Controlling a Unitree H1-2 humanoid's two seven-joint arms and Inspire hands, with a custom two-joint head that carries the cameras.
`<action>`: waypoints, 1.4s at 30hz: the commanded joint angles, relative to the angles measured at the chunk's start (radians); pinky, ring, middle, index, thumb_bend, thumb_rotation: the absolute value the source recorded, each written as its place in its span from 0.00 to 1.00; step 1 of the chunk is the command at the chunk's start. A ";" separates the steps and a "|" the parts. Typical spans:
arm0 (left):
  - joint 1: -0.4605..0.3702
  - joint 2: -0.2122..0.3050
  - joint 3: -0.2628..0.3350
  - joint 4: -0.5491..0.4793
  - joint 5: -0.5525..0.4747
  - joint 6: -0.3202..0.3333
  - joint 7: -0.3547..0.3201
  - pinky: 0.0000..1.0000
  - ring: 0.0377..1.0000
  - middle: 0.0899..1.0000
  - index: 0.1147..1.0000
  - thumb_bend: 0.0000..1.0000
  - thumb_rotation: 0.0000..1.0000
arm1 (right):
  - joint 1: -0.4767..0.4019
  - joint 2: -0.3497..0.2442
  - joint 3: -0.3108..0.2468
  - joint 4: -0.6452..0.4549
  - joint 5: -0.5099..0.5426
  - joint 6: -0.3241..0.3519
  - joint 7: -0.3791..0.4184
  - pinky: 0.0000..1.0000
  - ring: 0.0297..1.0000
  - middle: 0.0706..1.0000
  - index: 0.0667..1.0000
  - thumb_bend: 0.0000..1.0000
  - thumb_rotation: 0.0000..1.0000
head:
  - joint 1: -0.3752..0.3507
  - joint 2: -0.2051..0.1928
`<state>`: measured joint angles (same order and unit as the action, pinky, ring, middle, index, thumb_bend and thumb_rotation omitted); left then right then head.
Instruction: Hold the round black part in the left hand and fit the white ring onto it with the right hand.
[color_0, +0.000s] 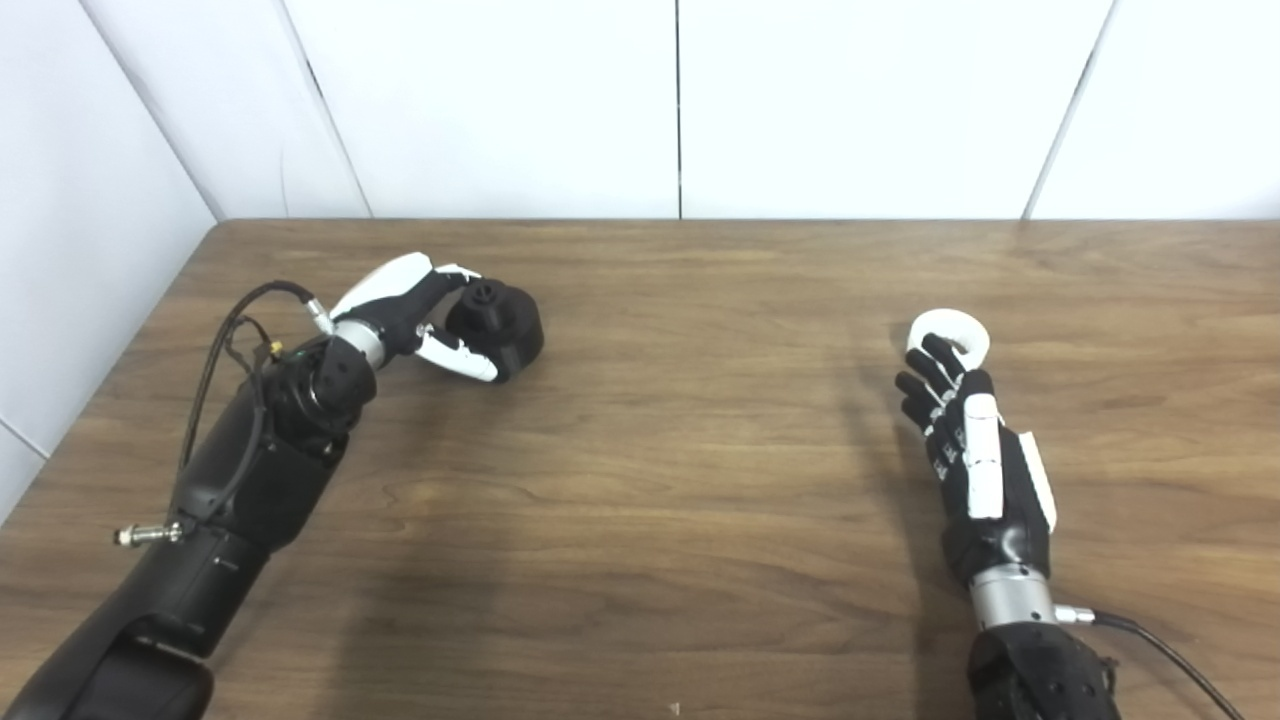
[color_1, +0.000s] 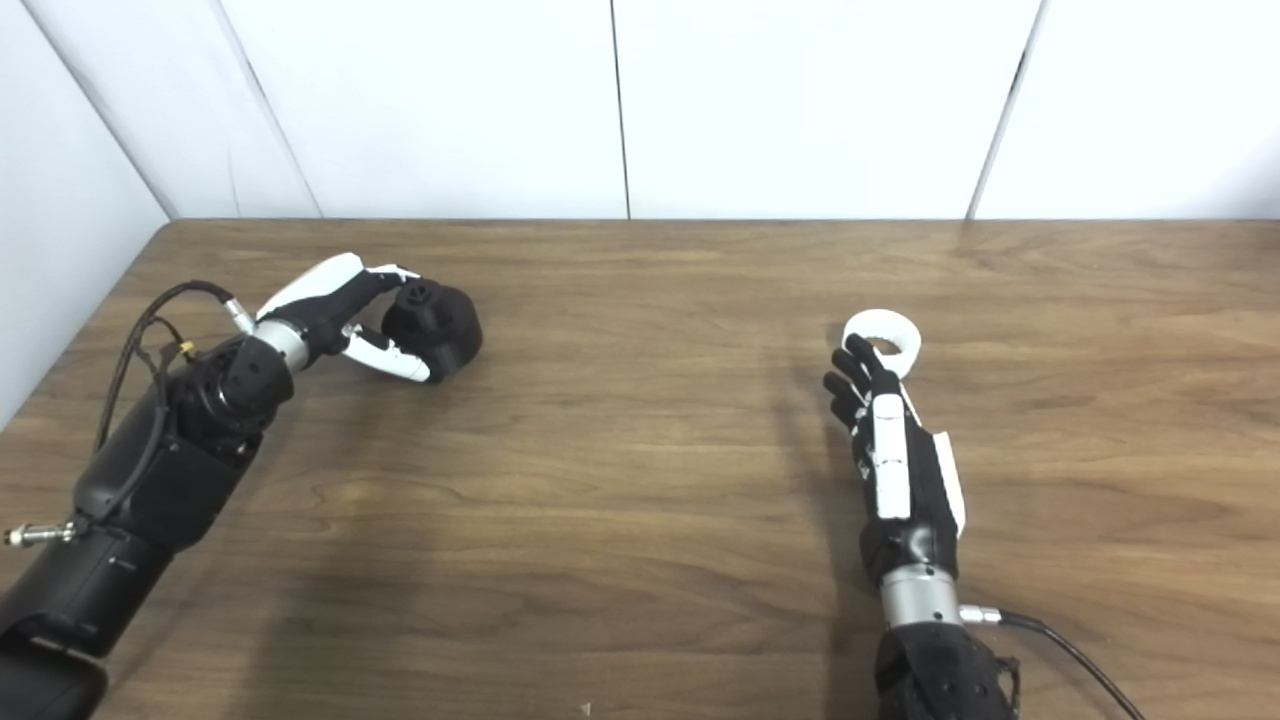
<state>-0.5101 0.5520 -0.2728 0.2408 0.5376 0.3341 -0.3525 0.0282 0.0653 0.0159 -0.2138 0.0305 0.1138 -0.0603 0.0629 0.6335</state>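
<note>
The round black part (color_0: 503, 328) with a small knob on top rests on the wooden table (color_0: 680, 450) at the far left. My left hand (color_0: 415, 315) wraps it from the left, fingers over its top and thumb along its near side, touching it. The white ring (color_0: 955, 330) lies flat on the table at the right. My right hand (color_0: 965, 430) hovers above the table just on the near side of it, its fingers (color_0: 935, 365) spread and slightly curled, the tips reaching over the ring's near rim. The right thumb is in view on top of the hand. The two hands are far apart.
White wall panels (color_0: 680, 100) stand along the table's far edge and left side. A cable (color_0: 230, 330) loops off my left forearm, and another leaves my right wrist (color_0: 1160, 650).
</note>
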 joint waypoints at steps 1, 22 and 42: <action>-0.058 0.012 0.009 -0.016 0.019 -0.015 0.025 0.92 1.00 0.99 0.80 0.97 0.26 | -0.008 0.018 0.002 -0.019 0.002 -0.042 -0.001 0.90 0.87 0.88 0.88 0.47 1.00 | -0.003 0.001; -0.046 -0.010 0.018 -0.003 0.017 -0.055 0.060 0.90 1.00 0.97 0.64 0.84 0.15 | -0.005 0.012 0.002 -0.008 0.005 -0.058 0.002 0.89 0.87 0.88 0.88 0.47 1.00 | 0.003 0.004; -0.019 -0.013 0.007 -0.076 0.050 -0.078 0.052 0.89 1.00 0.98 0.63 0.86 0.20 | -0.016 0.001 -0.004 -0.004 0.013 -0.051 0.011 0.89 0.87 0.88 0.88 0.46 1.00 | 0.005 0.024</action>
<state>-0.4912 0.5228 -0.2766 0.2021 0.5734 0.2615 -0.3166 0.0294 0.0640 0.0112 -0.2033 0.0393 0.0998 -0.0587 0.0675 0.6565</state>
